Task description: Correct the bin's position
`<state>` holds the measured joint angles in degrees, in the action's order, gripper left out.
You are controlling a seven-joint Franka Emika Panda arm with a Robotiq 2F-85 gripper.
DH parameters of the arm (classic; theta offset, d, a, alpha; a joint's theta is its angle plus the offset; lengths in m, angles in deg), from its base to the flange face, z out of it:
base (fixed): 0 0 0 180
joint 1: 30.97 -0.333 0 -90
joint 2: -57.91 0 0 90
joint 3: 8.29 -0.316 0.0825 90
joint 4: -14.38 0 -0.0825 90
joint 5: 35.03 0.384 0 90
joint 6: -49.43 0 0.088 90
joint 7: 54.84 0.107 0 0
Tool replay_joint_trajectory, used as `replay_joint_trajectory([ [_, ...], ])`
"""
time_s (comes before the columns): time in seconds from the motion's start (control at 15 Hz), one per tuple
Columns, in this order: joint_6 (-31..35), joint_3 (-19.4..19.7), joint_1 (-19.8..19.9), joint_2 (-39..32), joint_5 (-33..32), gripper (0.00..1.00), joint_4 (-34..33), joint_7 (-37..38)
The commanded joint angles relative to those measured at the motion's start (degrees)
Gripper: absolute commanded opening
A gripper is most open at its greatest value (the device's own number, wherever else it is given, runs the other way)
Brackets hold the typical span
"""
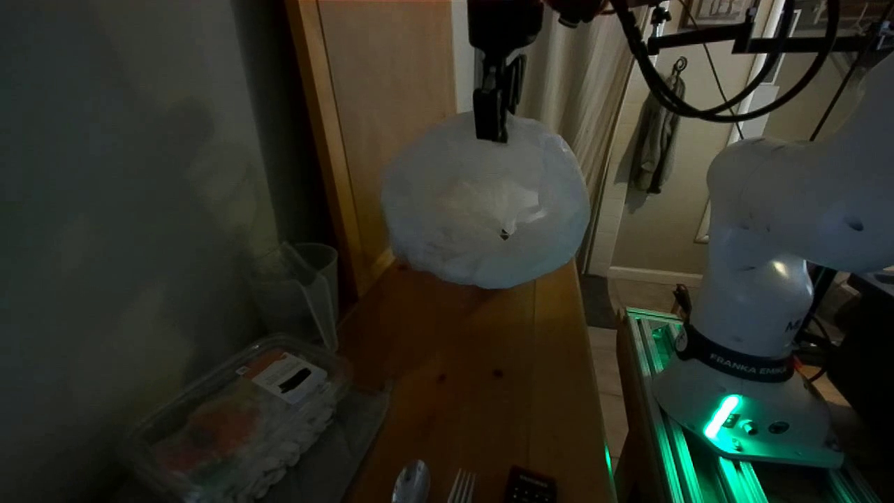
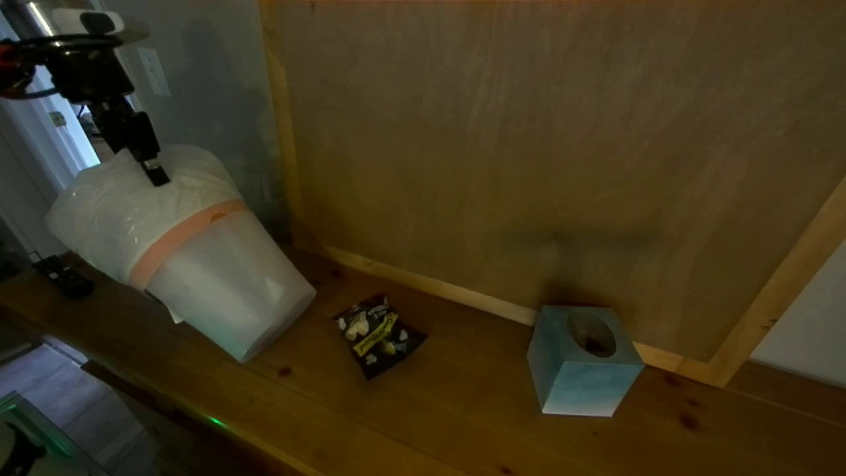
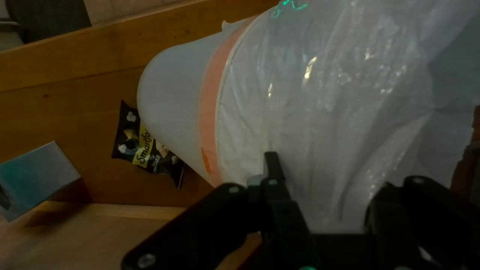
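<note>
Gripper [image 3: 327, 170] points down at upper rim of bin [image 2: 228, 277], fingers closed on it, liner [image 3: 318, 101] pinched between. Bin tilted over wooden counter [image 2: 462, 410]; snack bag [image 2: 377, 337] near its base; tissue box [image 2: 585, 383] farther off.

The bin [image 2: 231, 284] is smooth plastic with a soft sheen, its liner [image 3: 330, 93] crinkled glossy film, the counter [image 1: 482, 398] satiny knotted wood, the spoon [image 1: 412, 480] and fork [image 1: 462, 487] shiny metal.
</note>
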<state>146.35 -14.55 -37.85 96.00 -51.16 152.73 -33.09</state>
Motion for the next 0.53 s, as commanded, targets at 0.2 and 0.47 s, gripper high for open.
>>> replay_joint_trajectory([
  [0.2,0.5,3.2,3.0,4.4,10.6,0.05,1.6,-1.7],
  [0.47,0.9,5.0,5.2,6.0,13.6,0.05,2.0,-1.5],
])
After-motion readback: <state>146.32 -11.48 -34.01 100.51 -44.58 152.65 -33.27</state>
